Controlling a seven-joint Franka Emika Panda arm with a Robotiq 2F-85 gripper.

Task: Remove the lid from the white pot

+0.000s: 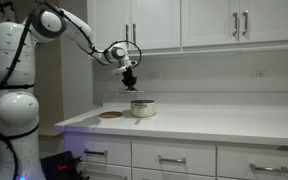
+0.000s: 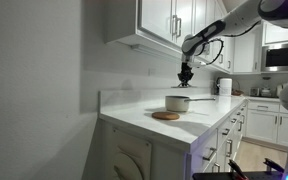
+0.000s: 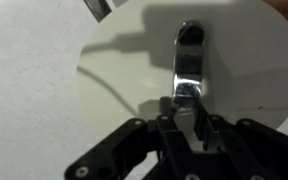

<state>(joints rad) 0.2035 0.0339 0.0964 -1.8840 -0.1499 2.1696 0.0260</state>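
Over the white table, reaching in from one side of the pot: the arm, bent down and ending just above the pot. Beside the pot, flat on the table, a brown disc. Above the pot, the pale lid, filling most of the wrist view. Above that, the claw, closed on the near end of the lid's metal handle, fingers tight on either side of it.

Step in hand, by the look of it: lifting the lid away. Best done by rising straight up from the pot, slowly, until well clear of its rim. With the grip off the handle's middle, expect the lid to tip; keep the wrist level and avoid jerks. Only then swing aside from the pot, and set the lid down flat on bare table near it before letting go.

From the wrist: grip and handle plain, but of the pot only part of its own handle, the rest hidden under the lid. From both exterior views: claw hanging a little above the pot, seemingly with a gap, and the lid small but visible beneath the claw, clear of the rim. Only from outside, too: the disc's full shape and its place just beside the pot.
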